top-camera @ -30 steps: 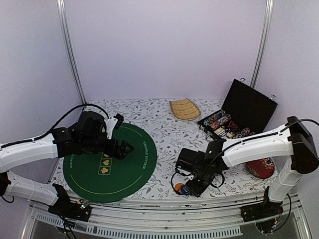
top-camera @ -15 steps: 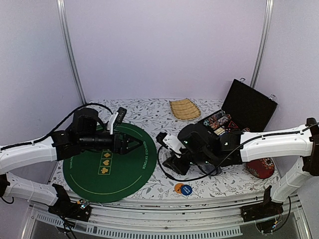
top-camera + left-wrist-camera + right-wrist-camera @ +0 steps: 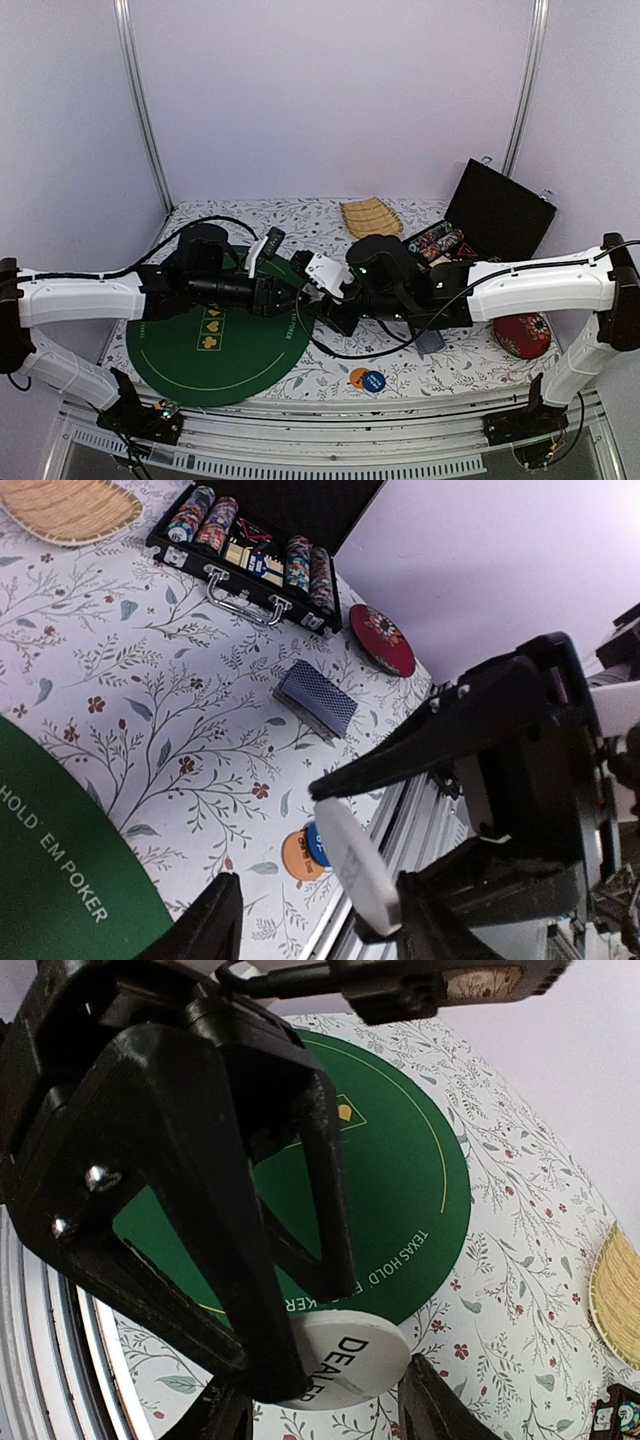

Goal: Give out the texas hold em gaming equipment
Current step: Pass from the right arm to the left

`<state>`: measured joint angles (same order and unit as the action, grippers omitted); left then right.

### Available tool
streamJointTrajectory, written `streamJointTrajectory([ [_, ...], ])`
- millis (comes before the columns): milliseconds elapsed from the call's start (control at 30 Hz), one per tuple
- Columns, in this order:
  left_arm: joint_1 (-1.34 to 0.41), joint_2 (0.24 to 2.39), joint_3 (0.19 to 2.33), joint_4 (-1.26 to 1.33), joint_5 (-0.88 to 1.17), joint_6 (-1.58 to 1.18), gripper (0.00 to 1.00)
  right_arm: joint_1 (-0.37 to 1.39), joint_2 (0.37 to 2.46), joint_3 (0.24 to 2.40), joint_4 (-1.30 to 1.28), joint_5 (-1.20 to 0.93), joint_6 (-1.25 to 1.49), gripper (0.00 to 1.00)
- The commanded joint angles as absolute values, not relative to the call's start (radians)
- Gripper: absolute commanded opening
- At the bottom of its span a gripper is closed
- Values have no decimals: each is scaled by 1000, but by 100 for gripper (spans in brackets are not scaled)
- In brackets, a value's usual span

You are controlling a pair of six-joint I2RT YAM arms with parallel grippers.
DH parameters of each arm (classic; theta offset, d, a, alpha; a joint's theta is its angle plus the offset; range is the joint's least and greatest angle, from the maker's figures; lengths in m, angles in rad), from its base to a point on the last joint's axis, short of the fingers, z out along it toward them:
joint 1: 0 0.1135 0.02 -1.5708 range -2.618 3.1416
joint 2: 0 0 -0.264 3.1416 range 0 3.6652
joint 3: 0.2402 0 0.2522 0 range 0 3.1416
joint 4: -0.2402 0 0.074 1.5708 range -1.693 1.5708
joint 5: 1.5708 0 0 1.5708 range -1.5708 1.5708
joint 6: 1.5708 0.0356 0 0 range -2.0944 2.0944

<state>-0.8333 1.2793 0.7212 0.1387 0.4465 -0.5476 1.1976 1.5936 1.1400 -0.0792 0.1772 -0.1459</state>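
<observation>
Dealer button (image 3: 345, 1360) – a white disc with the word DEALER on it – is in the air over the 3 o'clock edge of the green mat (image 3: 200, 345), where the two grippers meet tip to tip. The right gripper (image 3: 330, 1412) grips it, with one finger on each side of the disc. The left gripper (image 3: 318, 925) is open around the same disc. In the left wrist view one of its fingers is very near the button and the other is clearly apart from it. I cannot tell if either one touches.

On the flowered cloth (image 3: 300, 225), at 5 o'clock from the grippers, two chips (image 3: 366, 379) lie touching each other, one orange and one blue, near the front edge. A deck (image 3: 315, 698) with a blue back lies at 4 o'clock from the grippers, between the chips and the case. The black case (image 3: 500, 215) stands open at 2 o'clock on the table, with rows of chips inside. A red cushion (image 3: 522, 335) lies at 4 o'clock, just in front of the case – and a woven tray (image 3: 371, 218) is at 12 o'clock.
</observation>
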Motion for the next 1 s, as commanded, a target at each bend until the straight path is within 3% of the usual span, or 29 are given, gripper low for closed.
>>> streamJointTrajectory([
  [0,-851,1315,774,143,459,-528,49,1204,1628,1185,-59,173,-178,28],
  [100,-853,1328,775,157,464,-528,33,1204,1634,1190,-63,171,-188,28],
  [233,-853,1337,772,167,486,-525,0,1204,1636,1191,-63,182,-199,27],
  [367,-852,1325,759,163,509,-527,0,1204,1630,1179,-58,203,-199,28],
  [433,-850,1295,736,160,464,-526,0,1205,1624,1168,-57,214,-196,33],
  [533,-811,1260,706,128,364,-528,0,1205,1599,1141,-51,235,-178,53],
  [700,-640,1241,614,168,332,-557,0,1191,1503,1069,-41,255,-129,75],
  [967,-497,1523,628,368,449,-603,0,985,1429,983,-139,17,106,84],
])
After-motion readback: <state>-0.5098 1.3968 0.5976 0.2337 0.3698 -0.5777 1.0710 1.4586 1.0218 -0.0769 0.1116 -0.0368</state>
